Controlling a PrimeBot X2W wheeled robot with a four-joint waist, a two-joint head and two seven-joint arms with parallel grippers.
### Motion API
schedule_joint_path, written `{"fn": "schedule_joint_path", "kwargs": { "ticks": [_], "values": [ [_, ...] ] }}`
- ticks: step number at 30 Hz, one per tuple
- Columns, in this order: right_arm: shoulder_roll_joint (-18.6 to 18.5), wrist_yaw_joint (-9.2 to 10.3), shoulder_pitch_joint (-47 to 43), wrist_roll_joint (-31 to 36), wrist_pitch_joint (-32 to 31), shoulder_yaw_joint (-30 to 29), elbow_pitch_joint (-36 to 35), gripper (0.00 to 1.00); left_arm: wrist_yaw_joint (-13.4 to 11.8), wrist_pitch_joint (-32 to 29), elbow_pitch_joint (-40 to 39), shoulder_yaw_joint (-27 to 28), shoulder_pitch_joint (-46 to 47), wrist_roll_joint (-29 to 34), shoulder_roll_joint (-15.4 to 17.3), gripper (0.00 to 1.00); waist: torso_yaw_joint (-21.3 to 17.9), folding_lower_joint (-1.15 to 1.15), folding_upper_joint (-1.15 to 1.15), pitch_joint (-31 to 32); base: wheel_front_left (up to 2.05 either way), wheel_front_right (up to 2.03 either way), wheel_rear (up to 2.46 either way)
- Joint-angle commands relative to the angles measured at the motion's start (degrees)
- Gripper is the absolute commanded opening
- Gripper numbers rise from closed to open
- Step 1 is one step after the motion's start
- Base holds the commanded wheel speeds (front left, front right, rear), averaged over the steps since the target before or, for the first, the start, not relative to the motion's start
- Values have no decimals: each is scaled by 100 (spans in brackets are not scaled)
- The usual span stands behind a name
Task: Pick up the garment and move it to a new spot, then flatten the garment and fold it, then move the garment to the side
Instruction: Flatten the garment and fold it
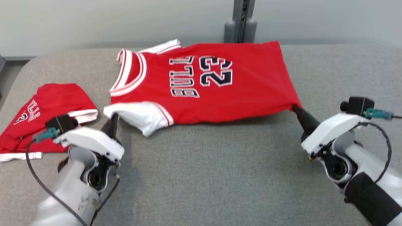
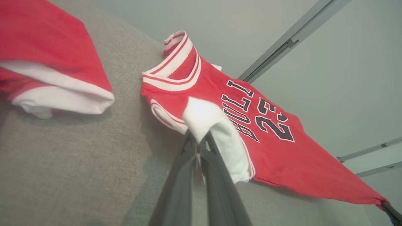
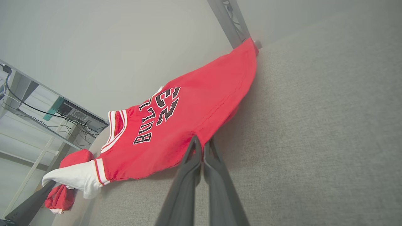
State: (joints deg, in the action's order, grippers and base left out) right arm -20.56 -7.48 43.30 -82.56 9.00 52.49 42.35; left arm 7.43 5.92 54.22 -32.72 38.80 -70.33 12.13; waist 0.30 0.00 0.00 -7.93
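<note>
The garment (image 1: pixel 204 84) is a red jersey with white sleeves and "BULLS 23" print, spread sideways across the grey table, collar to the left. My left gripper (image 1: pixel 113 118) is shut on its near white sleeve (image 2: pixel 207 119), lifting it slightly. At the right, my right gripper (image 1: pixel 296 109) is shut on the near hem corner, pulling the cloth taut; the pinch shows in the right wrist view (image 3: pixel 201 141). The garment's near edge hangs a little above the table between the two grips.
A second red garment (image 1: pixel 47 110) lies crumpled at the table's left edge, just behind my left wrist. A grey post (image 1: pixel 240 22) stands behind the table's far edge. Bare grey table (image 1: pixel 213 175) stretches between my arms.
</note>
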Motion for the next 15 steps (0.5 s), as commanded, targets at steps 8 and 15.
{"fn": "schedule_joint_path", "kwargs": {
  "ticks": [8,15],
  "values": [
    [-7,-3,-689,-329,-29,185,-98,0,9,150,-136,383,-941,-655,-48,0,-154,0,0,634,0,0,0],
    [-56,-3,-957,-458,16,230,-136,0,8,147,-387,690,-1435,-1073,-85,0,-191,0,0,802,0,0,0]
  ]
}}
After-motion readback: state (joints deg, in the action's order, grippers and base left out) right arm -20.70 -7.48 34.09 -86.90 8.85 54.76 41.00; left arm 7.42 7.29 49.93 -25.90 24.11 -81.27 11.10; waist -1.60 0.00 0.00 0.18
